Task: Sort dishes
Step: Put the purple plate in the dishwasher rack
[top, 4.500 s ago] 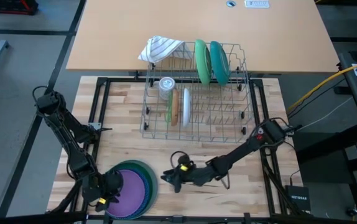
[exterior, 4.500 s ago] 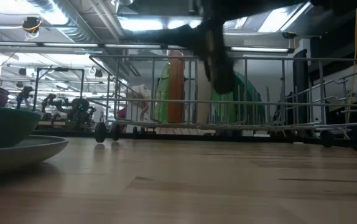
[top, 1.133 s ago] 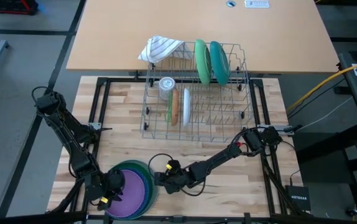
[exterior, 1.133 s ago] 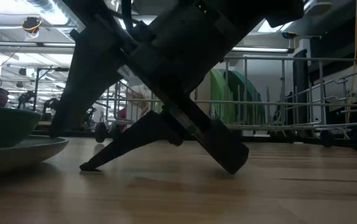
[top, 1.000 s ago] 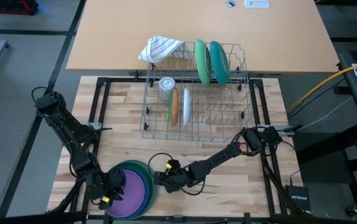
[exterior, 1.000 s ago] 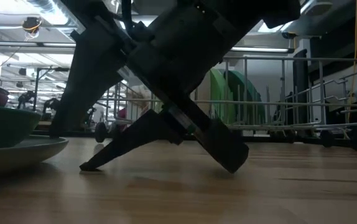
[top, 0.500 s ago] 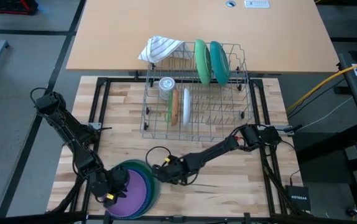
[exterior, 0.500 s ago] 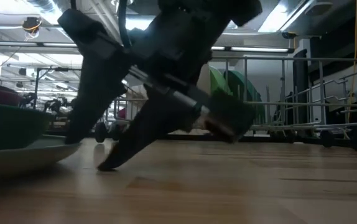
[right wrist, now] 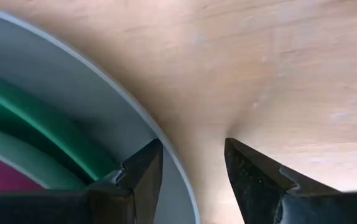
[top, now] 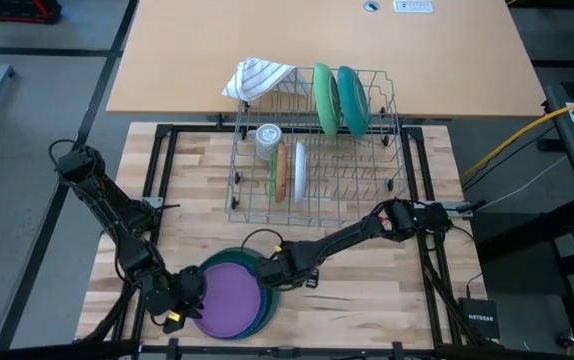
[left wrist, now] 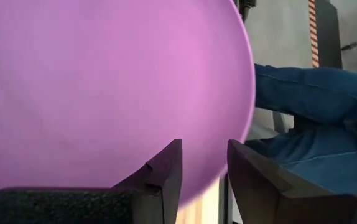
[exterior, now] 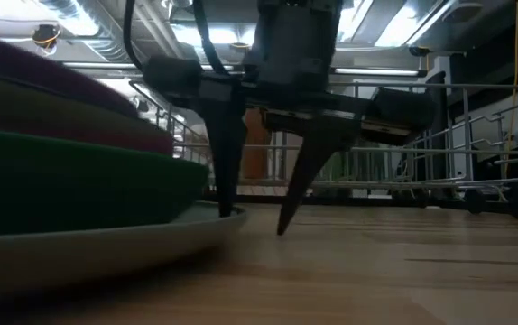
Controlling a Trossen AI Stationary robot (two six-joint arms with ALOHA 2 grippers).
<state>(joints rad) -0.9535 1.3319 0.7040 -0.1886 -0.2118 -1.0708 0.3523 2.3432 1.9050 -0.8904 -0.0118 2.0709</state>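
A stack of dishes lies near the table's front edge, left of the middle. On top is a purple plate (top: 229, 300), under it green bowls (exterior: 69, 185), and at the bottom a wide grey-teal plate (exterior: 106, 248) flat on the wood. My left gripper (top: 185, 300) is part open around the purple plate's left rim. My right gripper (top: 270, 272) is open and points down at the stack's right side. One of its fingers (exterior: 226, 153) stands inside the grey-teal plate's rim, the other (exterior: 300, 181) outside it over the table. My left gripper has the purple plate's rim (left wrist: 219, 177) between its fingers, one finger (left wrist: 166, 171) over the plate's top face and one (left wrist: 253, 180) outside the edge. The fingers slant down from the table's left. The plate sits tilted, its held side raised. My right gripper straddles the grey-teal plate's rim (right wrist: 166, 155); whether it touches the rim, I cannot tell.
A wire dish rack (top: 312, 150) stands at the far middle, with a green plate (top: 324, 98), a teal plate (top: 351, 100), small upright plates (top: 285, 170), a glass (top: 267, 135) and a striped cloth (top: 257, 77). A person's legs in jeans (left wrist: 315, 99) show beyond the table.
My right gripper has come down and turned to point nearly straight down, and has gone a little toward the far right; it stays open. The stack of dishes has slid toward the table's right, under the right gripper's fingers.
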